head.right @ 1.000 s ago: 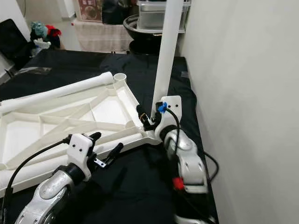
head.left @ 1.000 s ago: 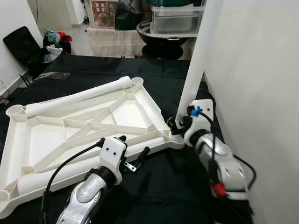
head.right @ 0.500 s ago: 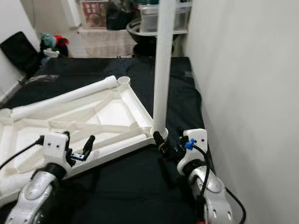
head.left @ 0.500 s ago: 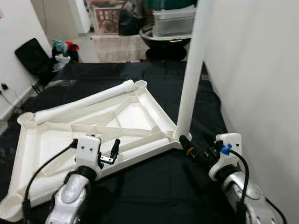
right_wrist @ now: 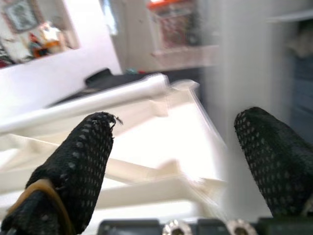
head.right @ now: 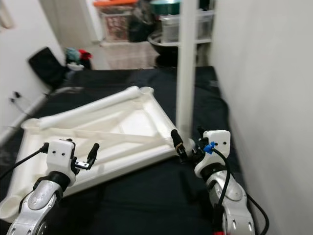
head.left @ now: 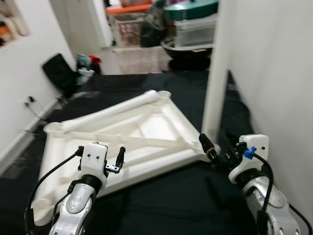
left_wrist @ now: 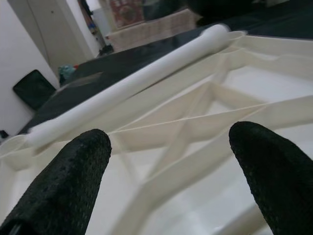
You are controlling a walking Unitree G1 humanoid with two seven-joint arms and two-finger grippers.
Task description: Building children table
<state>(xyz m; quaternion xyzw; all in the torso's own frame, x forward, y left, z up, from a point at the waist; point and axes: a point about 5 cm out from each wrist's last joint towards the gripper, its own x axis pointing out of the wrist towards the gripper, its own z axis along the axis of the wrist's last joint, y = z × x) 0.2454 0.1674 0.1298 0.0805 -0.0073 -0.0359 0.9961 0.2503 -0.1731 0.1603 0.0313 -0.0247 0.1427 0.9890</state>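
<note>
Standing upright in the corner socket at 3 o'clock of the upturned white tabletop (head.left: 122,142) on the black tablecloth, one leg (head.left: 215,83) fitted, two other legs lying loose, left claw (head.left: 115,159) and right claw (head.left: 215,149) open, empty.

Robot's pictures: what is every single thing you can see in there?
Table top: one, white, upside down on the black cloth.
Standing table leg: one, white, upright in the corner socket by the wall.
Loose table legs: two, white, lying along the far and near edges.
Black cloth: one, spread underneath.
Storage bins: several, stacked at the back.
Black chair: one, by the left wall.
Left gripper: open, over the near edge.
Right gripper: open, beside the standing leg's base.
</note>
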